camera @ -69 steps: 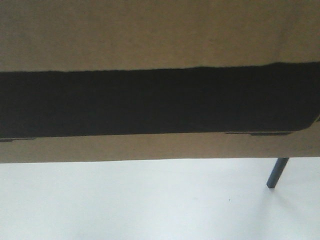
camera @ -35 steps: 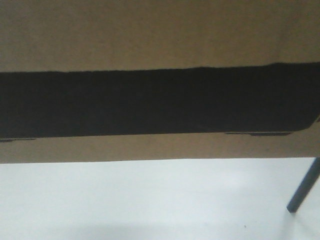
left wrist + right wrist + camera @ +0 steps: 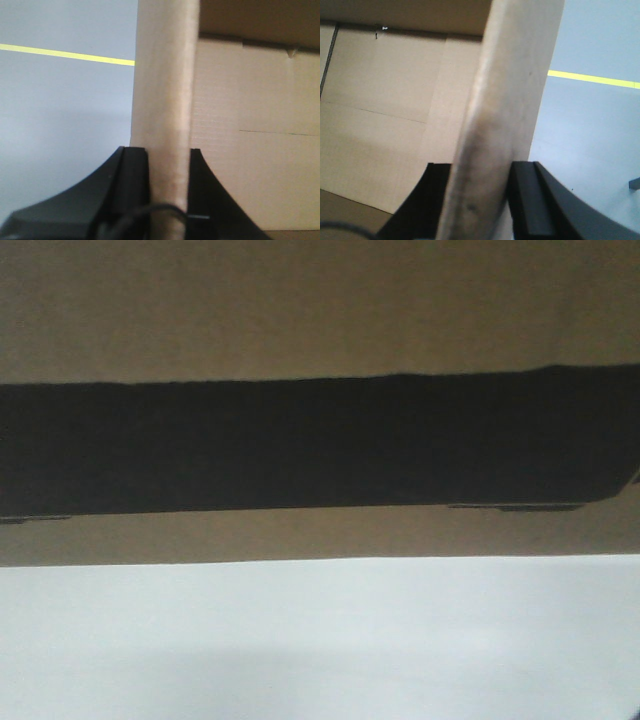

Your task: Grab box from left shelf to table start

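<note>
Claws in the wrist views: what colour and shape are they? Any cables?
Both the left claw and the right claw have matte black fingers, flat inside and curving wider toward the base. A thin black cable loops at the left claw's base.

Open brown cardboard box (image 3: 320,310), held aloft

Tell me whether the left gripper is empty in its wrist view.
No, the left gripper is shut on the cardboard box, whose wall stands pinched between its jaws.

Grey floor (image 3: 65,115) bears 1 yellow line (image 3: 65,54) painted straight across it
</note>
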You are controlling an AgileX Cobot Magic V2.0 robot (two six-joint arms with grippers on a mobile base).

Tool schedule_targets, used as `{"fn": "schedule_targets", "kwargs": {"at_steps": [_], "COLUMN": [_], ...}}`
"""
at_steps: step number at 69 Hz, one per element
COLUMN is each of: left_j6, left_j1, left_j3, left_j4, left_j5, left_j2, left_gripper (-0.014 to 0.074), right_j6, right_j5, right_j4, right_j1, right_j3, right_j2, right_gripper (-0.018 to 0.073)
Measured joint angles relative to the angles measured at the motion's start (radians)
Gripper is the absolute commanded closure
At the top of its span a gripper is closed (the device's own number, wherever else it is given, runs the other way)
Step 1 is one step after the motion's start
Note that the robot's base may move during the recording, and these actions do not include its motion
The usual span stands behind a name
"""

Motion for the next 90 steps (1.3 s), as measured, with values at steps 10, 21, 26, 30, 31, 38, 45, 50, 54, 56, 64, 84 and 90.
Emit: {"fn": "schedule_targets", "kwargs": {"at_steps": [10,21,26,30,31,38,45,50,54,56,64,84,90], "left_j6": [0.000,0.000,0.000,0.000,0.000,0.000,0.000,0.000,0.000,0.000,0.000,0.000,0.000], "left_j1": [0.000,0.000,0.000,0.000,0.000,0.000,0.000,0.000,0.000,0.000,0.000,0.000,0.000], "left_j3": [0.000,0.000,0.000,0.000,0.000,0.000,0.000,0.000,0.000,0.000,0.000,0.000,0.000], "left_j4": [0.000,0.000,0.000,0.000,0.000,0.000,0.000,0.000,0.000,0.000,0.000,0.000,0.000], "left_j5": [0.000,0.000,0.000,0.000,0.000,0.000,0.000,0.000,0.000,0.000,0.000,0.000,0.000], "left_j2": [0.000,0.000,0.000,0.000,0.000,0.000,0.000,0.000,0.000,0.000,0.000,0.000,0.000], "left_gripper": [0.0700,0.0700,0.0700,0.0700,0.0700,0.0700,0.0700,0.0700,0.0700,0.0700,0.0700,0.0700,0.0700], "right_j6": [0.000,0.000,0.000,0.000,0.000,0.000,0.000,0.000,0.000,0.000,0.000,0.000,0.000], "right_j5": [0.000,0.000,0.000,0.000,0.000,0.000,0.000,0.000,0.000,0.000,0.000,0.000,0.000], "right_j4": [0.000,0.000,0.000,0.000,0.000,0.000,0.000,0.000,0.000,0.000,0.000,0.000,0.000], "right_j1": [0.000,0.000,0.000,0.000,0.000,0.000,0.000,0.000,0.000,0.000,0.000,0.000,0.000], "right_j3": [0.000,0.000,0.000,0.000,0.000,0.000,0.000,0.000,0.000,0.000,0.000,0.000,0.000], "right_j2": [0.000,0.000,0.000,0.000,0.000,0.000,0.000,0.000,0.000,0.000,0.000,0.000,0.000], "right_gripper": [0.0491,0.0491,0.0491,0.0491,0.0491,0.0491,0.0491,0.0491,0.0491,0.0491,0.0491,0.0491,0.0491]}}
